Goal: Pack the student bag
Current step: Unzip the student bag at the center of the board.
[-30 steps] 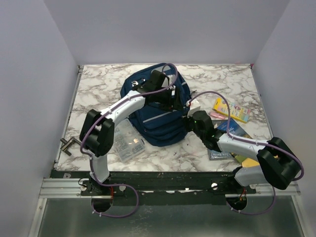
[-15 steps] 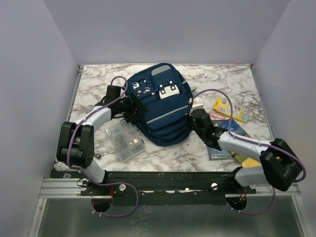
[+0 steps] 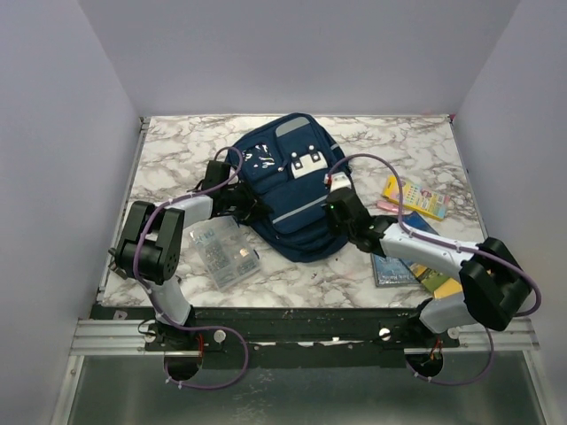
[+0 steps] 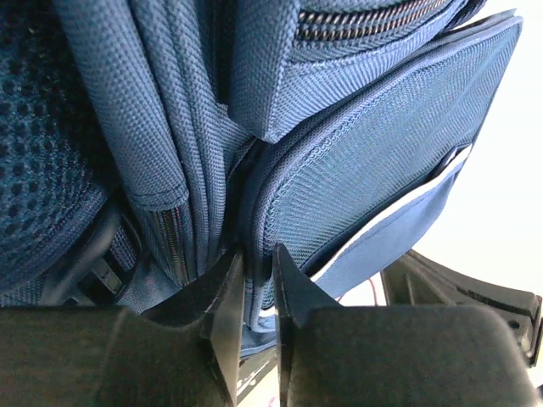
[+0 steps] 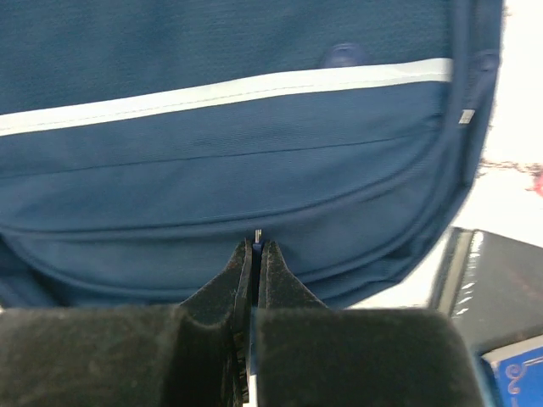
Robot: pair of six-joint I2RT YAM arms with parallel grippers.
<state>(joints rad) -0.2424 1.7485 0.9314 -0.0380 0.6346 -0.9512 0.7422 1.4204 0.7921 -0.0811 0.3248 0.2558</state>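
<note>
- Student bag [image 3: 285, 190] lies front-face up mid-table, between my two arms.
- Its long axis runs far-to-near, leaning slightly right at the near end. The end with the grey patch [image 3: 291, 129] points at the far wall and the rounded bottom end points back toward my bases.
- My left gripper [image 4: 257, 254] is at the bag's left flank. The jaws are nearly together, pinching a fold of side fabric.
- My right gripper [image 5: 256, 246] is at the bag's near-right edge, fingers fully together. The tips are against a seam on the lower front. A tiny pale tab [image 5: 256, 235] sits at the tips and I can't tell if it's pinched.
- The surface is a white-grey marble table [image 3: 177, 150], boxed in by plain grey walls [image 3: 283, 53] on three sides.
- A clear plastic box [image 3: 227, 253] sits just near-left of the bag. A yellow box [image 3: 416, 197] and books [image 3: 399, 266] are off to the right.
- Only the top view shows the whole bag outline, the patch and the white buckle patches [image 3: 306, 163].
- The left wrist view adds zipper teeth [image 4: 365, 21] and mesh weave.
- The right wrist view adds the reflective stripe [image 5: 229, 89] close up, plus a dark book corner [image 5: 488, 280] beside the bag.
</note>
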